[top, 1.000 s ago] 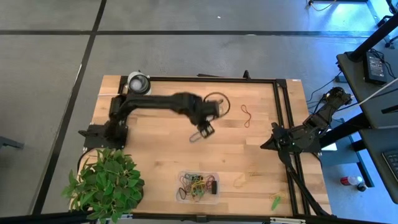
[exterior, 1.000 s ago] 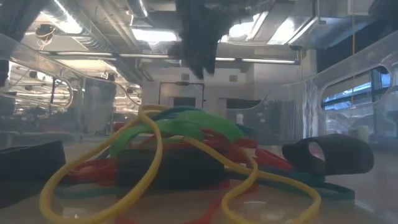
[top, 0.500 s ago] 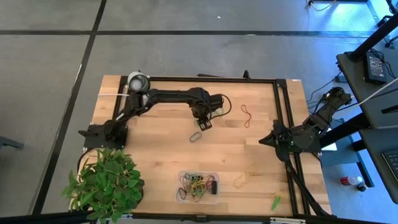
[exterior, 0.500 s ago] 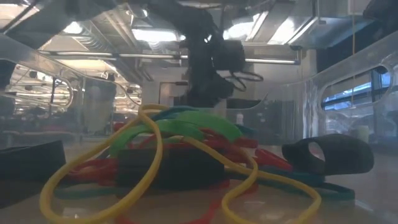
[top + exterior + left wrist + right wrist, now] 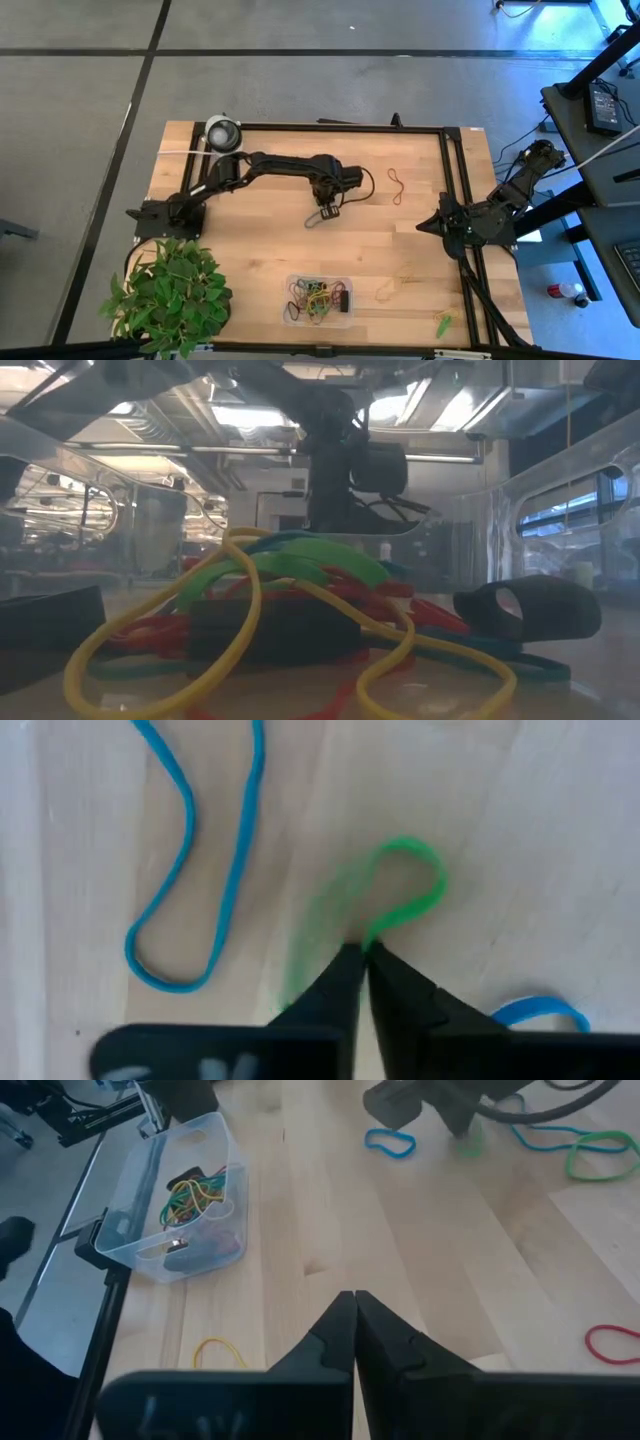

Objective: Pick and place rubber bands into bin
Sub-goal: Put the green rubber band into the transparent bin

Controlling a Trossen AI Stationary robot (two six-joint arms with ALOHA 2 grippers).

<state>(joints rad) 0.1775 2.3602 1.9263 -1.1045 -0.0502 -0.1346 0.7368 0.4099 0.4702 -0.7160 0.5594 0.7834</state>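
My left gripper (image 5: 328, 207) points down at the middle of the wooden table and is shut on a green rubber band (image 5: 412, 880). Blue rubber bands (image 5: 190, 870) lie flat on the wood beside it. The clear bin (image 5: 318, 300) stands near the table's near edge with several coloured rubber bands (image 5: 290, 595) heaped inside. A red rubber band (image 5: 397, 185) and a yellow one (image 5: 385, 292) lie loose on the table. My right gripper (image 5: 355, 1308) is shut on nothing, by the table's right edge. My left gripper pinches the green rubber band at one stretch of its loop (image 5: 372, 932) between its two fingertips. The fingers come from above, pointing down. The rest of the loop (image 5: 430, 885) lies slack on the wood beyond the fingertips.
A potted plant (image 5: 170, 295) fills the near left corner, and a round white-and-grey object (image 5: 223, 132) sits at the far left. A black frame rail (image 5: 455, 190) runs along the right side. A small green item (image 5: 443, 323) lies near the front right. Bare wood lies between gripper and bin.
My left gripper has come down onto the table at its middle, rolling a little on the way, and has shut on the green rubber band. The bands around it lie where they were.
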